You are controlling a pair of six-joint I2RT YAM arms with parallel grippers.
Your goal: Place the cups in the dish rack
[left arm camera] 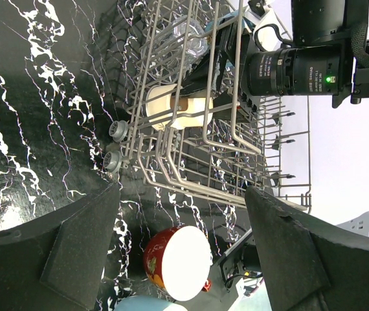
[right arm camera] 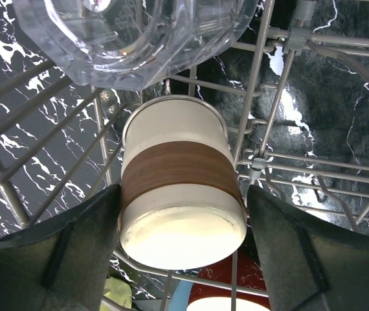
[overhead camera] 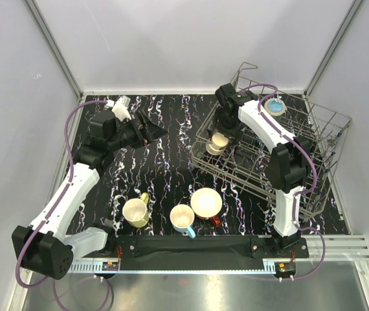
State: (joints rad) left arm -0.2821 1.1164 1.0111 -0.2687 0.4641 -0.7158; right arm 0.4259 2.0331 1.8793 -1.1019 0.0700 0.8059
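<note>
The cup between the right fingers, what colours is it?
The cup is cream with a brown band, best in the right wrist view.

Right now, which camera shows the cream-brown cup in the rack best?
Right wrist: the cream-brown cup is large and centred. Left wrist shows it behind dish rack wires; top external shows it small beside the right arm.

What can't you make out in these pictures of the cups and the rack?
Clear tumbler: partly cut off by the top edge, right wrist view.
Light-blue mug: mostly below the bottom edge, left wrist view.
Right gripper and cream-brown cup: touching or apart, too close to tell, right wrist view.
</note>
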